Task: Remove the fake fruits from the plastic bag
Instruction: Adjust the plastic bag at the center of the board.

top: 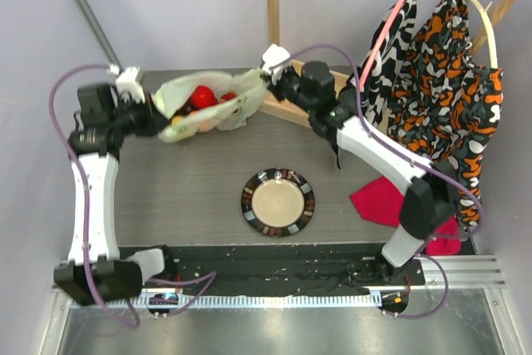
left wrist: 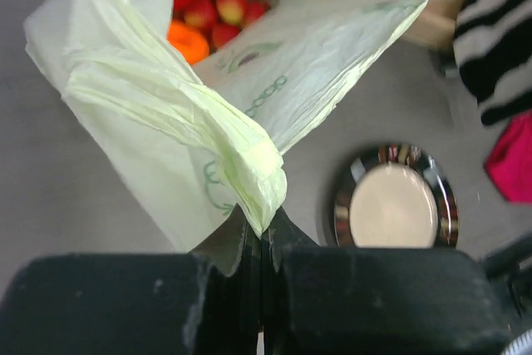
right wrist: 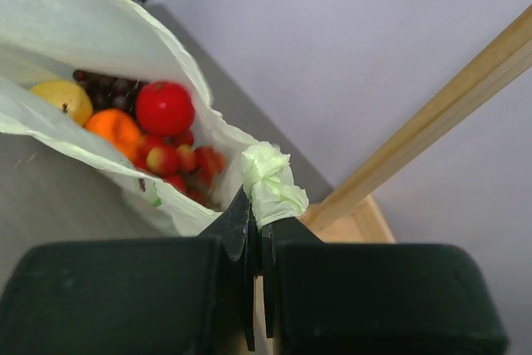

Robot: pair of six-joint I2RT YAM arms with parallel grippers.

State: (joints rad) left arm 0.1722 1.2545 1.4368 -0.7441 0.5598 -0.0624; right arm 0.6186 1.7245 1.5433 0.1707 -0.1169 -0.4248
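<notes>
At the far side of the surface, the plastic bag hangs stretched between the two arms, its mouth pulled open. The left gripper is clamped tight on one bunched corner of the bag, and the right gripper pinches the opposite corner, a crumpled wad sticking up between its fingers. Inside the bag lie the fake fruits: a red apple, an orange, a yellow lemon, dark grapes and small red berries. A dark-rimmed plate sits nearer the bases, with a red cloth to its right.
</notes>
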